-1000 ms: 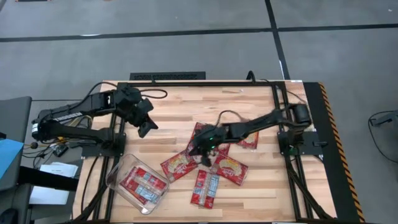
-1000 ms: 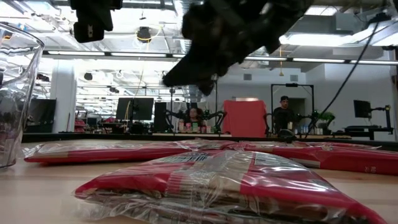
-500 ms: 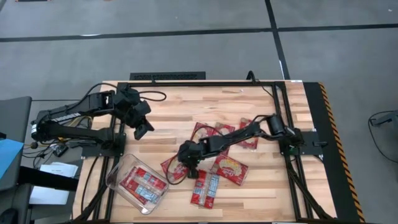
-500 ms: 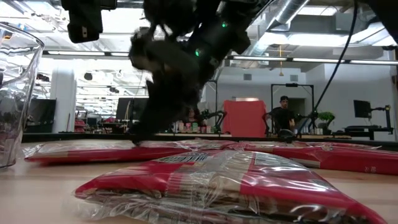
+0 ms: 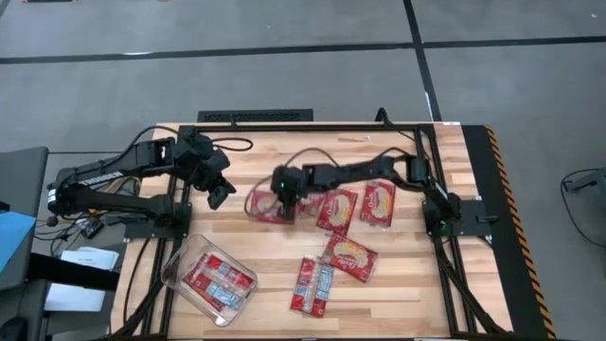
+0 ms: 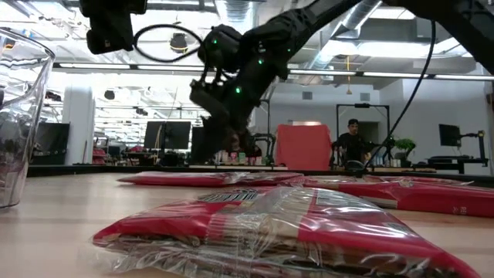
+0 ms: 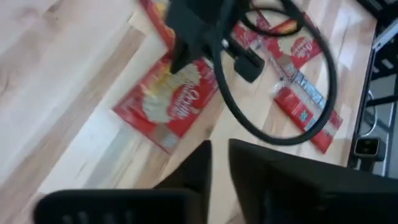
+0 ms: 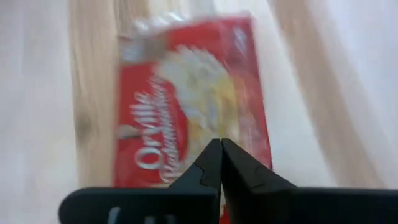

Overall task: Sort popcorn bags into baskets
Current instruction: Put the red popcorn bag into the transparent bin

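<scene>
High view has the right tool (image 5: 282,196) reaching far across the pale wooden tabletop (image 5: 256,156), poised directly over one small flat red popcorn bag with a yellow-cream picture (image 5: 262,205). In the right wrist view that tool's two dark fingers meet tip to tip, and nothing shows between them. The bag lies face up just beyond them; whether they touch it I cannot tell. The packet looks light, thin and floppy, with slick crinkly film, so a flat pinch may well slide. A crimped end seam or a long edge seems the surest hold. Five more red bags lie scattered across the middle and right. The clear plastic rectangular tub (image 5: 180,270), already holding packets, sits near the front left corner, well apart from this bag. The left tool (image 5: 220,196) hangs high up, well to the left of the bag, its fingers nearly together and holding nothing.
</scene>
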Robot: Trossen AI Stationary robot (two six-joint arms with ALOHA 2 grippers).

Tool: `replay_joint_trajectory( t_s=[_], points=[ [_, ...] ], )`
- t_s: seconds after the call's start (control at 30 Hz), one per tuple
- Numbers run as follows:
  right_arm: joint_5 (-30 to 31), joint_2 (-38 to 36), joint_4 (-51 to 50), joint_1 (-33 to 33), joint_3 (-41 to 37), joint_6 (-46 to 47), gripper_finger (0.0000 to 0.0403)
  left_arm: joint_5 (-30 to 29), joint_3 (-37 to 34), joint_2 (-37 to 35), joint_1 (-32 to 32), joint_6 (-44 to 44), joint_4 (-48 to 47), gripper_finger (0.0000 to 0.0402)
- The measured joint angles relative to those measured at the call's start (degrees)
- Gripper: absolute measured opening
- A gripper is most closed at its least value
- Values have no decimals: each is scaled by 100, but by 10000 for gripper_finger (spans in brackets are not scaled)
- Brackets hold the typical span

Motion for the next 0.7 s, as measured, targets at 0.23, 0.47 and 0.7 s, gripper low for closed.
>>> replay_joint_trajectory(
  t_s=[0.23,0.47,0.7],
  points=[
    [-231,-638,-287,-176,262,31,13,-695,-395,189,208,-312,41,171],
    [-191,-924,-578,-114,220,6,29,-13,-1973,220,921,-975,1381,223],
    [-253,-800,-593,123,50,-278,12,342,-3150,231,1165,-1999,3307,225]
  ],
)
